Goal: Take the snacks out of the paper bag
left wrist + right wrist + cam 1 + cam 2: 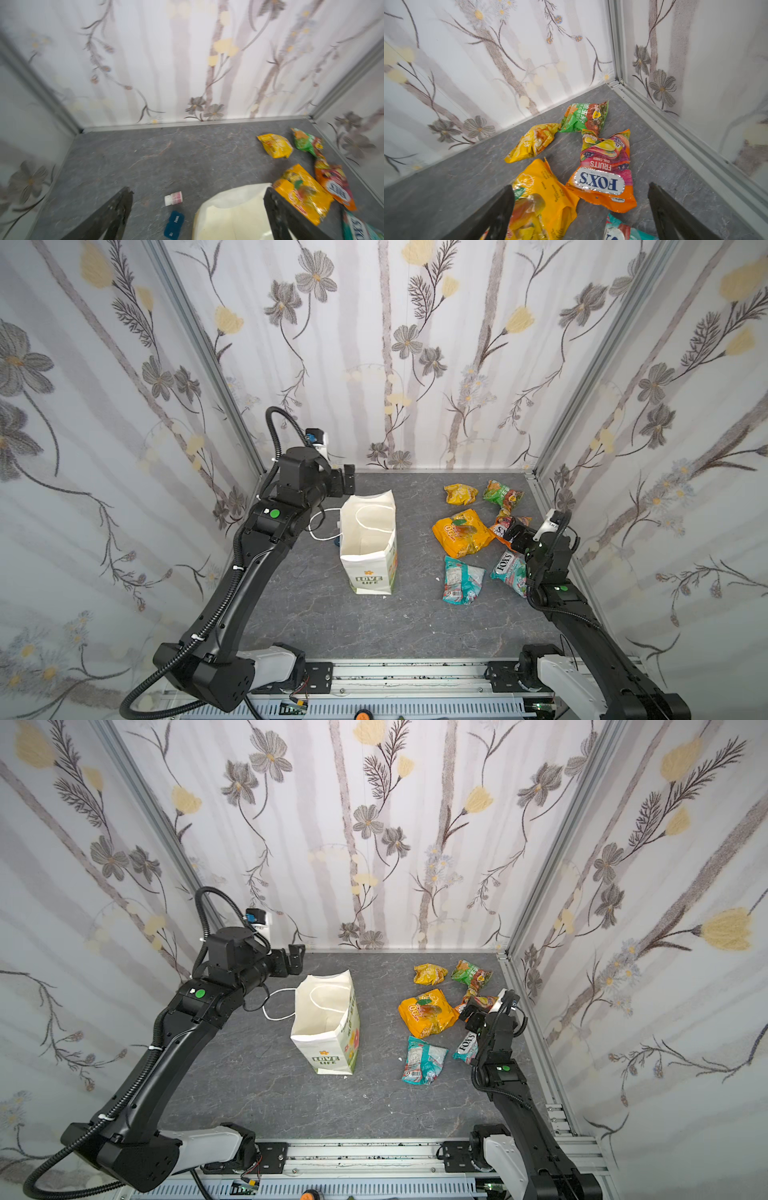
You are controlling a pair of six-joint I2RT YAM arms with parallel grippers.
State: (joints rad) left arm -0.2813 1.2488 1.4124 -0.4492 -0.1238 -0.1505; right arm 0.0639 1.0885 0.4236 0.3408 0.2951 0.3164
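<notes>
Snacks [459, 533], six packets, lie on the table [324, 614] to the right of the bag [370, 572] and well apart from it. The yellow packet [460, 494] and green packet [502, 494] are nearest the back wall, the orange-yellow packet [426, 1013] and red-orange packet [604, 172] are mid-row, and the teal packet [461, 580] and teal-white packet [508, 568] are nearest the front. Grouping them on one side plausibly keeps unloaded items clear of the bag and within the right arm's reach. The bag stands upright with its mouth open upward, which suits access from above; both top views show only its white interior, so unloading appears complete. A blue case [174, 224] and a small bottle [173, 198] lie on the table just beside the bag. The left gripper [199, 190] hovers above the bag's far rim with its jaws spread wide and empty; whether one finger brushes the paper cannot be told. The right gripper [580, 188] hangs over the red-orange and orange-yellow packets, jaws likewise fully spread, holding nothing.
</notes>
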